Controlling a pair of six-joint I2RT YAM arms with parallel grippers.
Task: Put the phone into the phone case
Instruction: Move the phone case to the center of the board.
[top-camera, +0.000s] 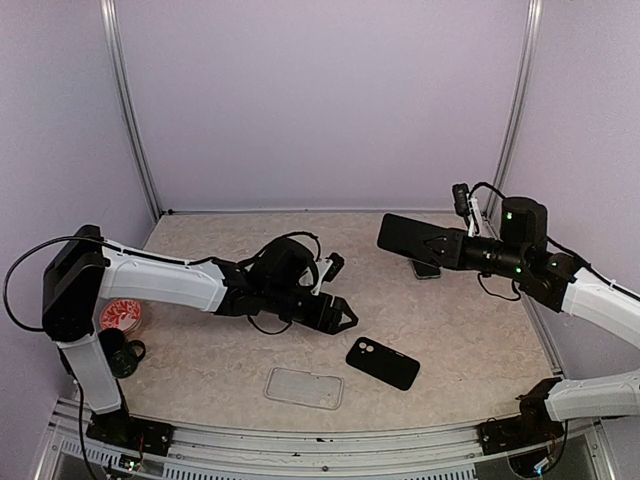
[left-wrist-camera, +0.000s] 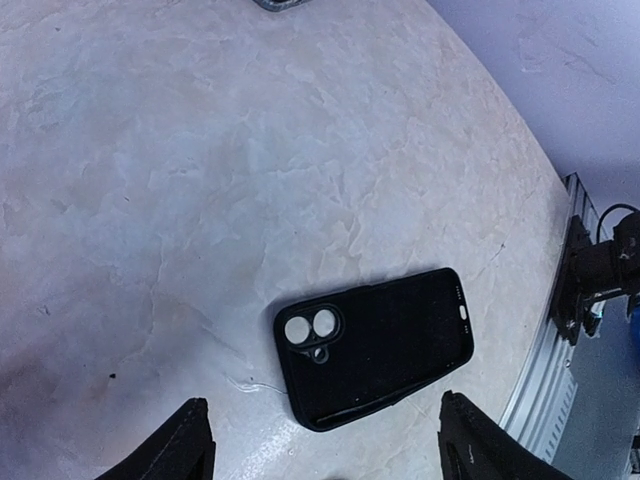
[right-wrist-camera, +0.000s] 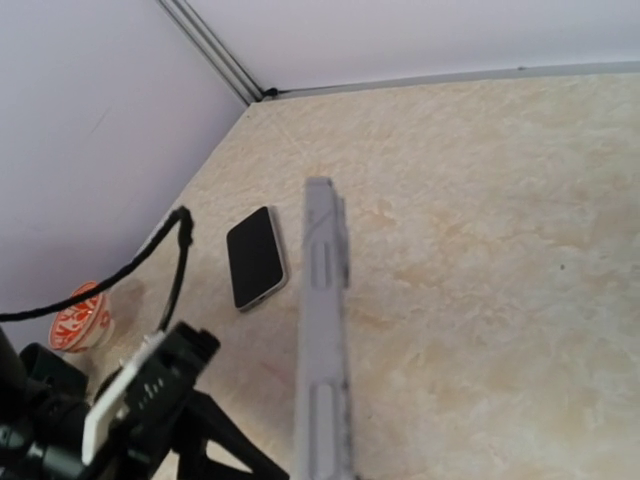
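Note:
A black phone case (top-camera: 382, 362) lies flat on the table, hollow side up, with its camera cutout to the left in the left wrist view (left-wrist-camera: 375, 345). My left gripper (top-camera: 335, 315) hovers just short of it, open, and its fingertips (left-wrist-camera: 190, 440) stand wider than the case with nothing between them. My right gripper (top-camera: 450, 248) is shut on a dark phone (top-camera: 415, 238) and holds it in the air at the right. The right wrist view shows that phone edge-on as a grey strip (right-wrist-camera: 320, 330). A second phone (right-wrist-camera: 256, 257) lies screen-up on the table below it.
A clear case (top-camera: 304, 388) lies near the front edge, left of the black one. A red-and-white dish (top-camera: 122, 317) and a black mug (top-camera: 120, 352) sit by the left arm's base. Walls close the back and sides. A metal rail (left-wrist-camera: 560, 360) runs along the table edge.

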